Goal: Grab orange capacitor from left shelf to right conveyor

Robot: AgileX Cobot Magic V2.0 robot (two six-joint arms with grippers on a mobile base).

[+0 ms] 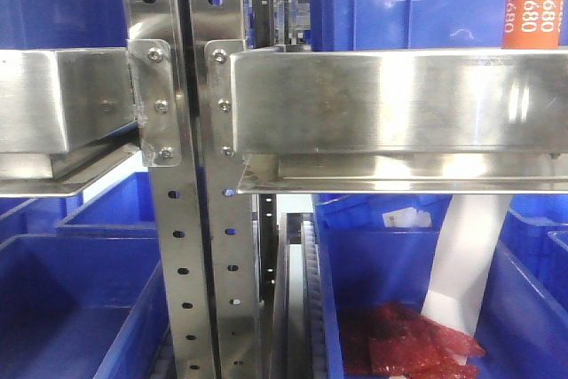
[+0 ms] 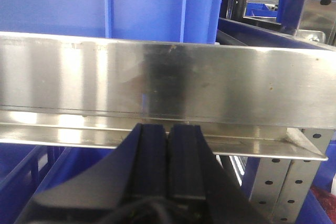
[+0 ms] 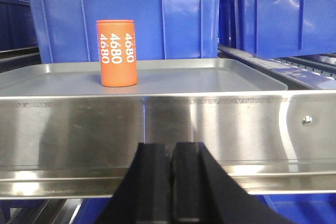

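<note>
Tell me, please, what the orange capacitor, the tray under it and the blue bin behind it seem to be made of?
The orange capacitor looks wrapped in a matte plastic sleeve, printed white 4680; its core is hidden. The tray looks like brushed stainless steel: silvery, with streaked reflections. The blue bin looks like glossy moulded plastic, with ribs and soft highlights.
</note>
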